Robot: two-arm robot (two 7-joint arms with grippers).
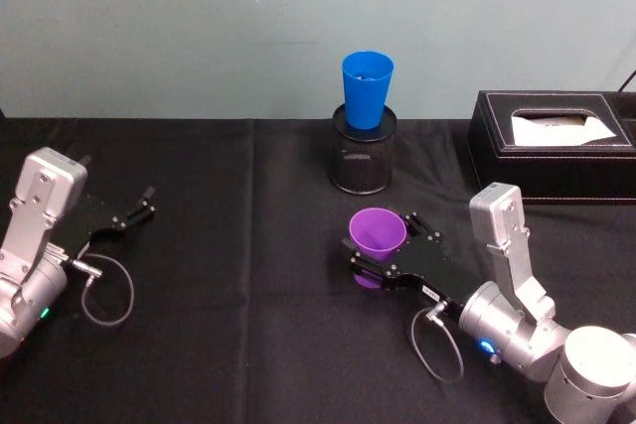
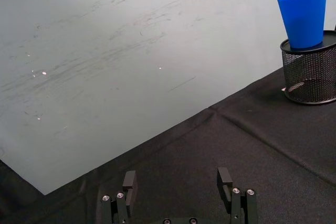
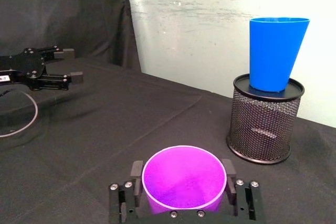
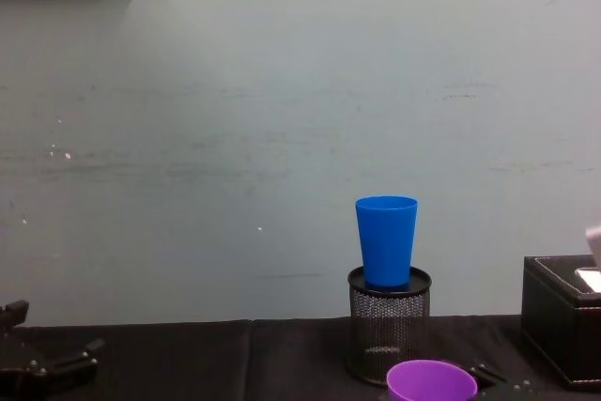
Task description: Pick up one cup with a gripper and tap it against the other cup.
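Observation:
The purple cup stands upright in front of the mesh holder, with my right gripper shut on it. In the right wrist view the cup sits between the two black fingers, which press on its sides. Whether its base touches the cloth, I cannot tell. The blue cup stands upright on top of a black mesh pen holder, beyond the purple cup and higher. The chest view shows the blue cup above the purple rim. My left gripper rests open at the far left.
A black tissue box stands at the back right, close to the right arm. A black cloth covers the table, and a pale wall runs close behind the pen holder. My left gripper's cable loops on the cloth.

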